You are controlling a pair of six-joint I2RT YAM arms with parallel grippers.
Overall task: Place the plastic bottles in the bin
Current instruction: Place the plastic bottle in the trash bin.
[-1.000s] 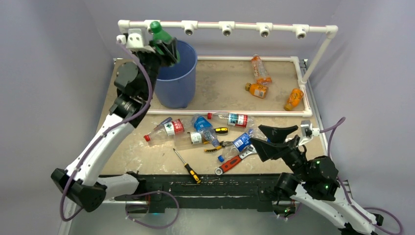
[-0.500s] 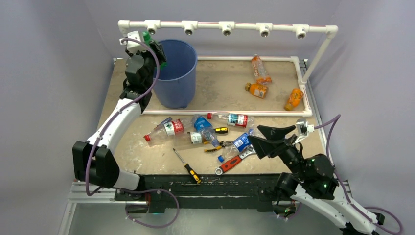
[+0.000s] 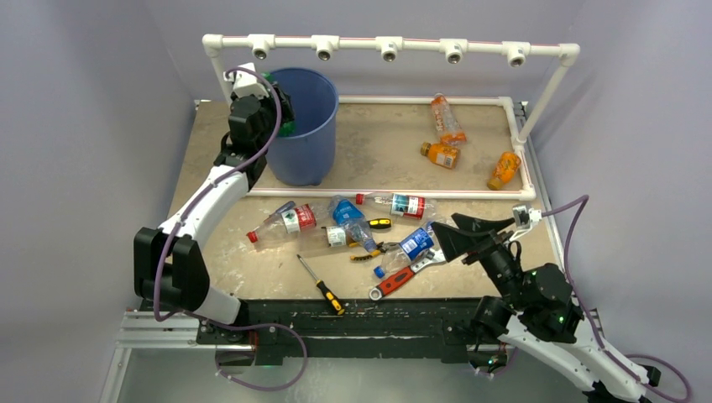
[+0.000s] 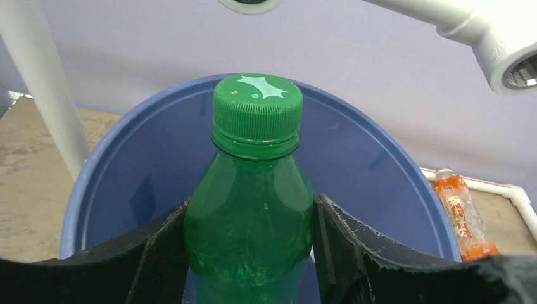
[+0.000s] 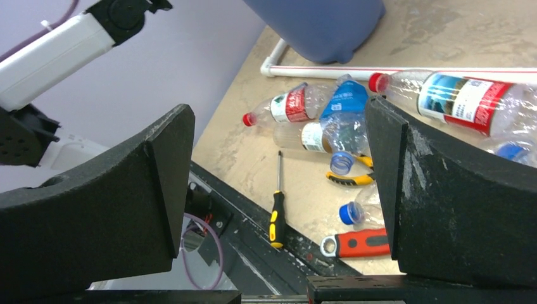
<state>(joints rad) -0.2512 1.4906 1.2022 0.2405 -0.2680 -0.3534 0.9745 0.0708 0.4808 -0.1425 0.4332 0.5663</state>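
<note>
Over the last second the left arm has folded in and dropped. Its left gripper [image 3: 274,107], which held the green plastic bottle with the green cap [image 4: 250,215] high above the rim, now sits at the left lip of the tall round blue plastic bin [image 3: 309,147].

The jaws are clamped on the bottle's shoulder. In the wrist view the cap points up in front of the bin's mouth, with blue wall behind it. Whether the bottle's base clears the near rim cannot be told, so the safe way is probably to push a little further over the opening and tip the cap downward before letting go. Otherwise the bottle may catch the lip and roll back onto the table.

In the middle, near the front, lies a heap of clear plastic bottles with red and blue labels [image 3: 344,217], among a black-and-yellow screwdriver [image 3: 321,285] and a red-handled wrench [image 3: 393,282].

Further right, the right gripper [image 3: 447,233] hovers over that heap with its jaws spread wide and nothing in them. Three orange plastic bottles [image 3: 442,154] wait inside the white pipe frame [image 3: 537,101].
</note>
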